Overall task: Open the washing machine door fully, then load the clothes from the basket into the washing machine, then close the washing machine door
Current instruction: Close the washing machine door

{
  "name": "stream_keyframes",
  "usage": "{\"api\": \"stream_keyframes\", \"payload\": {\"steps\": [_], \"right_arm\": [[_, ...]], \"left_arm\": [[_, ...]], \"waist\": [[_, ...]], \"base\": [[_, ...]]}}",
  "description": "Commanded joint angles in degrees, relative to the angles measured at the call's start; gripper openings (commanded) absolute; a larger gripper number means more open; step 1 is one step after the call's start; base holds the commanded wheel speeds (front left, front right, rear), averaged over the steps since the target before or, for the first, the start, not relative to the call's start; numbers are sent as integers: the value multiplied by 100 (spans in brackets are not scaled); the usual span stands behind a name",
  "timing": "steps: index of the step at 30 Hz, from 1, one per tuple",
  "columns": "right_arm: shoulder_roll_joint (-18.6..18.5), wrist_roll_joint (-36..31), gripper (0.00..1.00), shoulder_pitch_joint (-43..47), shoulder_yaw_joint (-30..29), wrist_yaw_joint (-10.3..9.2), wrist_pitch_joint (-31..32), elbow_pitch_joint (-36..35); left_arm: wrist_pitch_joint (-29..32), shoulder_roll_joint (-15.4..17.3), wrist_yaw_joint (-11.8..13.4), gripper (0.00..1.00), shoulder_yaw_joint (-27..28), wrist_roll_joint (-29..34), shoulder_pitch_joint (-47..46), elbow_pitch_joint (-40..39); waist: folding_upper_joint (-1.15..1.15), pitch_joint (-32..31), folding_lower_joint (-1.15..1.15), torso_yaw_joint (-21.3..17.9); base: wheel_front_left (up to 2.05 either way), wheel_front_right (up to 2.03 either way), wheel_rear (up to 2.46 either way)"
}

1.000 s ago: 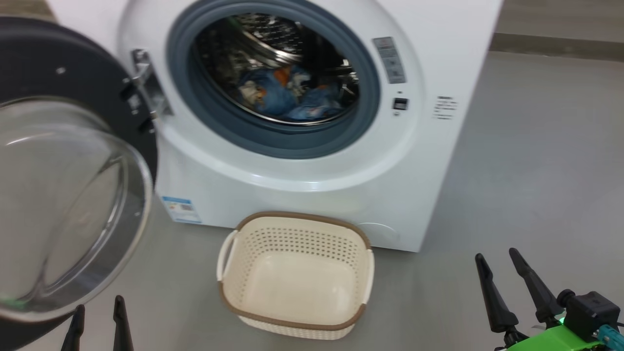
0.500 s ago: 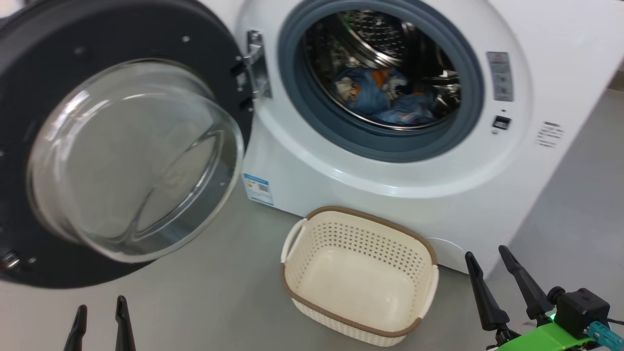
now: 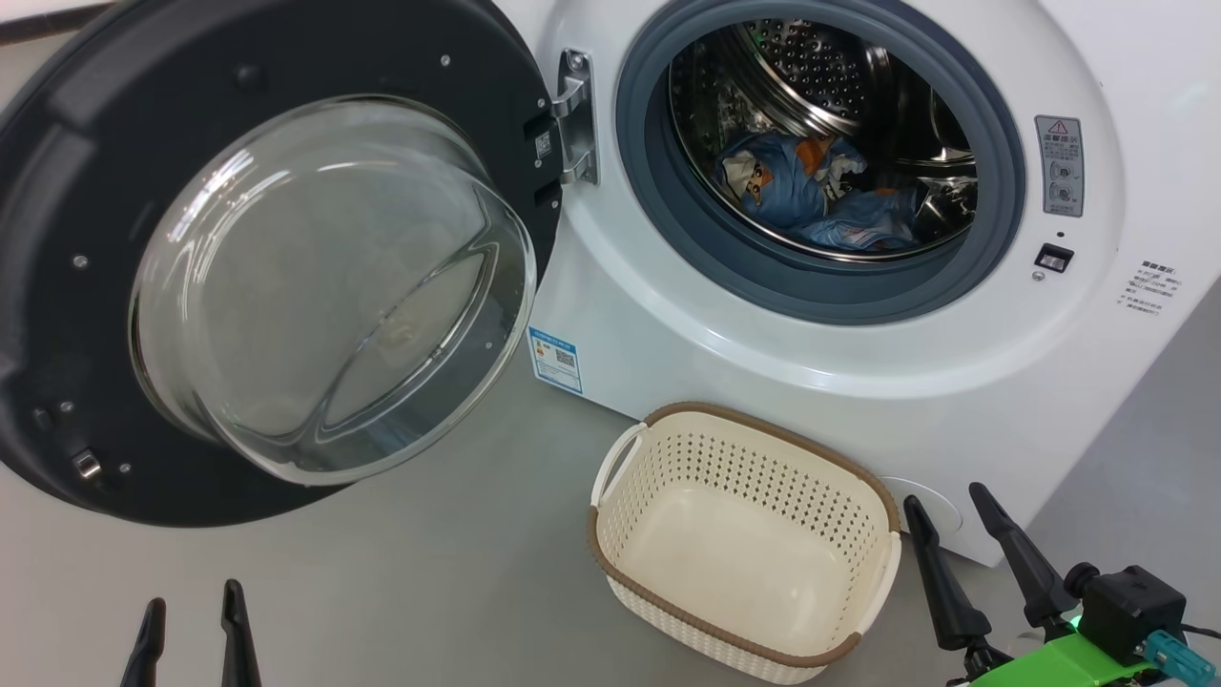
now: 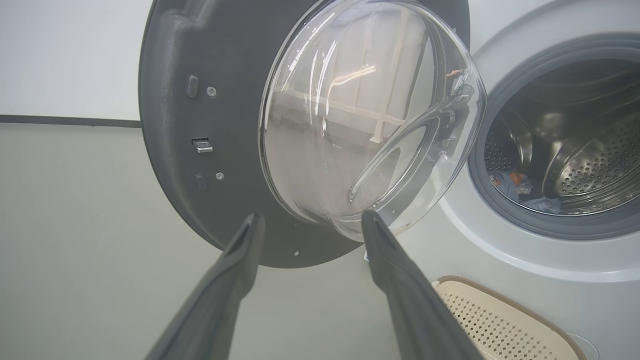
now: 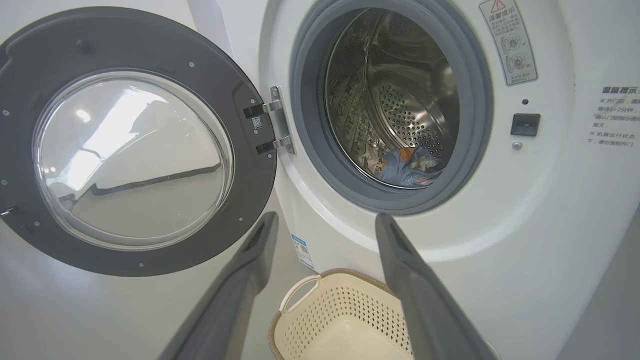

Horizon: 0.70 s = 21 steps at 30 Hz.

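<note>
- My head camera has swung since a second ago, so the whole picture has shifted: the washing machine and the basket now sit further right in the frame, and the washing machine door shows almost whole at the left. I read none of that as the things themselves moving.
- The door stands swung wide open on its hinge, filling the upper left of the frame. Its inner face is turned toward me and the clear glass bowl bulges out.
- The clothes lie inside the steel drum, at its bottom, in the upper right of the frame. They are blue fabric with orange and white patches, behind the grey gasket.
- The basket stands on the grey floor just in front of the machine, low and right of centre, with nothing in it.
- A small blue label sits on the machine's lower corner, just beside the edge of the door glass.
- My left gripper is at the lower left edge, fingers parted and holding nothing. In its wrist view they point at the lower edge of the door, apart from it.
- My right gripper is at the lower right, just beside the basket. Its fingers are spread and empty.
</note>
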Motion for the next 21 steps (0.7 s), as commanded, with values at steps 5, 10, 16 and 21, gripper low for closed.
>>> {"api": "stream_keyframes", "payload": {"steps": [5, 10, 16, 21], "right_arm": [[-86, 15, 100, -183, 127, 43, -29, -139], [-101, 13, 100, -193, 119, 43, -29, -159], [-141, 6, 100, -239, 80, 43, -29, -177], [-213, -20, 100, -319, 114, 43, -29, -203]], "left_arm": [[-32, 25, 4, 76, 210, -69, -135, -195], [-32, 11, 4, 0, 305, -333, -230, -446], [-32, 302, 4, 0, 482, -657, -541, -925], [-32, 926, 4, 0, 1055, -1816, -1358, -1129]], "waist": [[0, 26, 0, -5], [0, 124, 0, -50], [0, 305, 0, -73], [0, 572, 0, -108]], "base": [[0, 0, 0], [0, 0, 0], [0, 0, 0], [0, 0, 0]]}}
